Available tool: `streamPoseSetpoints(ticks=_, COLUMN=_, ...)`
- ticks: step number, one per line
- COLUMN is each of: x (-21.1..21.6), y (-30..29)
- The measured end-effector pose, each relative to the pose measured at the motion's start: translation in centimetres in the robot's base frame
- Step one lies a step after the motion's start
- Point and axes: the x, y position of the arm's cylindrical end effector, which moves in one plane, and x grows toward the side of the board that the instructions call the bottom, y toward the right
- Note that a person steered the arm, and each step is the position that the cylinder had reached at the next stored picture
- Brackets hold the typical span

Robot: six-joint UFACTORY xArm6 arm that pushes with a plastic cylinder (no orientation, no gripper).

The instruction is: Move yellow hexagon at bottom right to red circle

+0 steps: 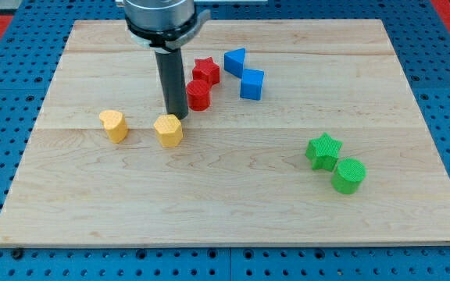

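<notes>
The arm has no pincer at all, only a dark rod, so there is nothing to open, close or hold with. The tip (176, 115) is down on the wooden board (233, 211), and I will place things from there.

The yellow hexagon (168, 129) sits right below the tip, toward the view's bottom and a bit to the view's left. They look like they touch, or nearly. The red circle (198, 95) is just to the view's right of the rod and a little up. It is very close, but the rod is on the side between the two blocks.

That is where it could go wrong, I think. The tip is on the wrong side of the hexagon. A push from here would send the block down and away from the red circle. The tip would need to go around to the far side first.

On the way around, the rod could bump the red circle and knock it into the red star (206, 69) behind it. Two blue blocks (243, 74) sit farther to the view's right. Another yellow block (114, 125) is off to the view's left. A green star (323, 151) and a green round block (348, 175) are far to the right and down.
</notes>
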Motion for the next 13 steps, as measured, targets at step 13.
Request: streamPoseSetpoints(ticks=13, x=5.8, y=4.8)
